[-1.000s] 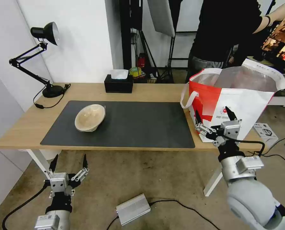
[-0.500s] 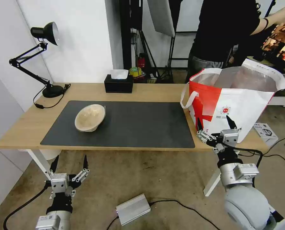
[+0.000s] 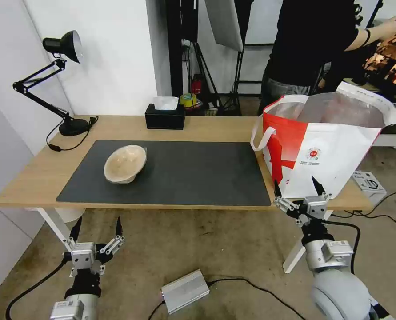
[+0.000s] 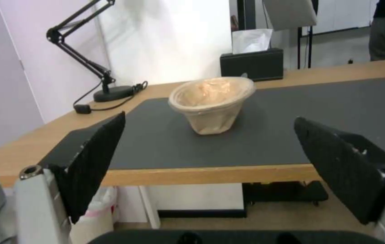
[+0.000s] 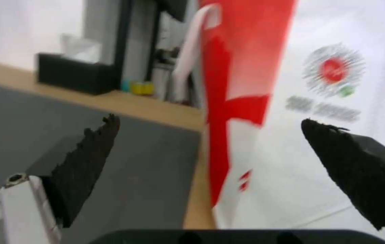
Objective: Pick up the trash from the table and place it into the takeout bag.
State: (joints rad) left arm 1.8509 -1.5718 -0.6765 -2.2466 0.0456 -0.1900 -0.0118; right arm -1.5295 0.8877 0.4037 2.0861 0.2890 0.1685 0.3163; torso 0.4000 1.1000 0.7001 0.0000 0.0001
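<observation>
On the table [image 3: 198,126], a long light-wood top with a dark grey mat [image 3: 184,171], one beige pulp bowl [image 3: 125,163] lies tilted at the left part of the mat, a little left of the middle of the frame. The white takeout bag [image 3: 335,155] with its red side panel stands open at the right end of the table, in the right part of the frame, well apart from the bowl. The right end effector [image 3: 298,191] is in front of the lower edge of the bag, at the table's front edge; its fingers are spread wide and hold nothing. The left end effector [image 3: 96,227] hangs below the table's front edge, in the lower left of the frame, also wide and empty. A black tissue box [image 3: 164,115] sits at the table's far edge.
</observation>
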